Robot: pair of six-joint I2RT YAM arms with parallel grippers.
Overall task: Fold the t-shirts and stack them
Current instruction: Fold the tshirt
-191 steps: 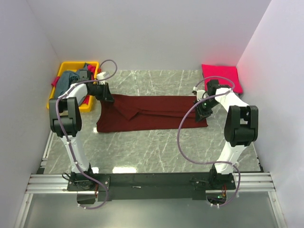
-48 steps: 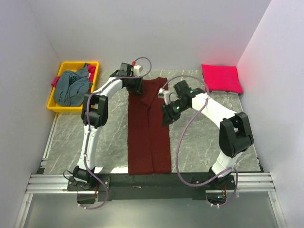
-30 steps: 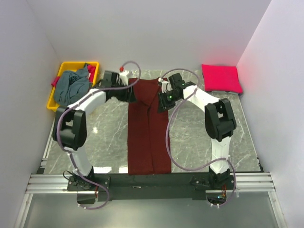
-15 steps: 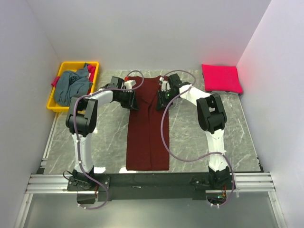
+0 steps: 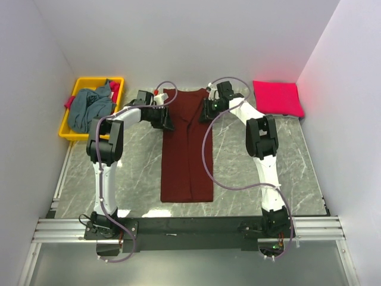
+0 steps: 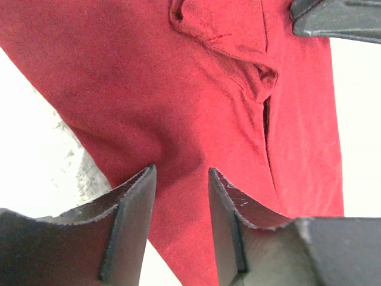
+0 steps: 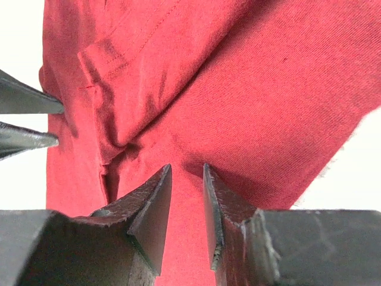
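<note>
Maroon shirt (image 5: 186,149) lies as 1 long strip; left pincer (image 6: 181,170) and right pincer (image 7: 187,167) meet its upper corners, grip unclear. Next, probably: let go of those corners.

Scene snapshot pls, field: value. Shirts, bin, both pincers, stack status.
maroon t-shirt: folded into a long strip, mid table, running near to far
pink-red t-shirt: folded, far right corner
grey-blue t-shirt: crumpled in yellow bin, far left
left pincer: at strip's far left edge, jaws apart, grip unclear
right pincer: at strip's far right edge, jaws apart, grip unclear
stack: started, one shirt
</note>
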